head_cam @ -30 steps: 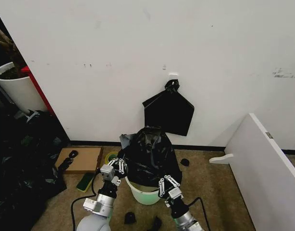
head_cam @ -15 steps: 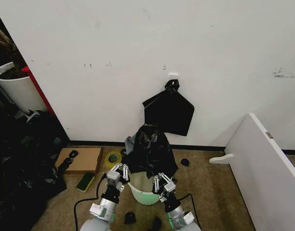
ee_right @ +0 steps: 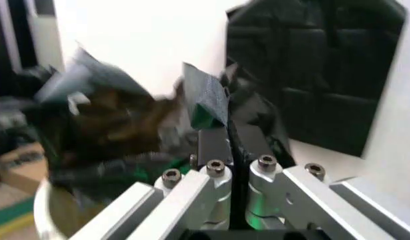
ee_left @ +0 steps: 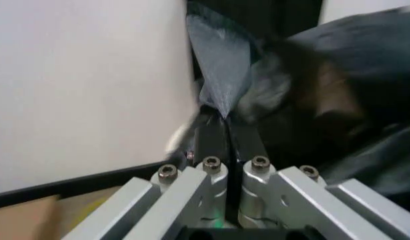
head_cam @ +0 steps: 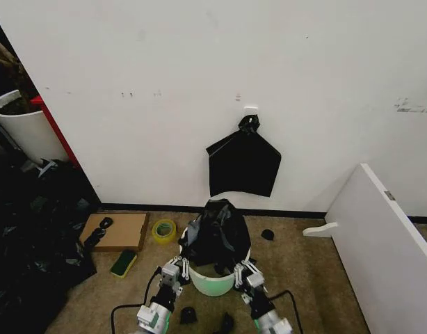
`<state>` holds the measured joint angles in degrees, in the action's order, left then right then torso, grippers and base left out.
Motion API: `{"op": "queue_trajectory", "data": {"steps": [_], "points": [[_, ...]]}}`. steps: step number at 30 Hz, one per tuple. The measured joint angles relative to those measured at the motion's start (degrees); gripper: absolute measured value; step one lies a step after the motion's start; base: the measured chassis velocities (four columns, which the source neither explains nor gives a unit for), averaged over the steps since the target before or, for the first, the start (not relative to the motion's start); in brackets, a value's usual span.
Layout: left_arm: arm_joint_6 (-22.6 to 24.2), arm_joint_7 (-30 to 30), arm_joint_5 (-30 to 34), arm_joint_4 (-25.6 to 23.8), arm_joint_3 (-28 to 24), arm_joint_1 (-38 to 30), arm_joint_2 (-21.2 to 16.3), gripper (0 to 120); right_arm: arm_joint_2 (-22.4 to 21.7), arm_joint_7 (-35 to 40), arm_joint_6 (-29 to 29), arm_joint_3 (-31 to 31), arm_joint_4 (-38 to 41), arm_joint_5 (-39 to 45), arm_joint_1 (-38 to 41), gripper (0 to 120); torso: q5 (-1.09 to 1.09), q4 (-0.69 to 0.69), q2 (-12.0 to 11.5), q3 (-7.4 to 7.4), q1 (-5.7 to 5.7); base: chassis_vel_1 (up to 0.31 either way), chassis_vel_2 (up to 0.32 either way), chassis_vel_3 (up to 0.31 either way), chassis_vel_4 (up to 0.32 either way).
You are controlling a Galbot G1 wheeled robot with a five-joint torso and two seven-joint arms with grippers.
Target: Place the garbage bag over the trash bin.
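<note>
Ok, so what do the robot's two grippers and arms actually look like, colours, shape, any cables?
Both the left gripper and the right gripper are pale silver-grey metal linkages with round bolt heads, ending in slim black fingers. The forearms behind them are rounded and grey-white, each with a green-lit ring at the wrist. A black cable loops from each arm onto the carpet.

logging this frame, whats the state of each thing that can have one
garbage bag: draped over the bin's top, held at both sides
trash bin: upright on the carpet, front wall uncovered
left gripper: shut on the bag's edge
right gripper: shut on the bag's edge
black bag on the wall: hanging, knotted at top
tape roll: lying flat
</note>
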<state>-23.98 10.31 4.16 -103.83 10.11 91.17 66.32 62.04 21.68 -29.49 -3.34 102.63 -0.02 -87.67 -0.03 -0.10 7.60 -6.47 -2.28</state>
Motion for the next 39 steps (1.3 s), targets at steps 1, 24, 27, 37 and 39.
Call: {"op": "queue_trajectory", "data": {"steps": [1, 24, 27, 37, 39], "points": [[0.0, 0.0, 0.0, 0.0, 0.0, 0.0, 0.0, 0, 0.0, 0.0, 0.0, 0.0, 0.0, 0.0, 0.0, 0, 0.0, 0.0, 0.0, 0.0, 0.0, 0.0, 0.0, 0.0, 0.0], [5.4, 13.5, -8.6, 2.2, 1.2, 5.7, 0.4, 0, -5.5, 6.3, 14.4, -1.5, 4.2, 0.9, -8.1, 0, 0.01, 0.0, 0.0, 0.0, 0.0, 0.0, 0.0, 0.0, 0.0], [5.5, 13.6, -9.0, 4.5, 1.0, 4.3, 1.4, 0, -4.4, 5.4, 15.0, -1.6, 1.7, 3.7, -6.0, 0, 0.04, 0.0, 0.0, 0.0, -0.01, 0.0, 0.0, 0.0, 0.0], [7.0, 13.1, -9.1, 9.1, 0.4, 0.2, 3.8, 0, -1.4, 3.8, 13.1, 0.6, -6.9, 6.8, 1.6, 0, 0.0, 0.01, 0.0, -0.01, -0.01, 0.0, 0.0, 0.0, 0.0], [7.3, 13.0, -9.1, 9.5, 0.4, -0.2, 3.9, 0, -1.2, 3.8, 12.9, 0.8, -7.8, 7.4, 2.1, 0, 0.0, 0.01, 0.0, -0.01, -0.01, 0.0, 0.0, 0.0, 0.0]]}}
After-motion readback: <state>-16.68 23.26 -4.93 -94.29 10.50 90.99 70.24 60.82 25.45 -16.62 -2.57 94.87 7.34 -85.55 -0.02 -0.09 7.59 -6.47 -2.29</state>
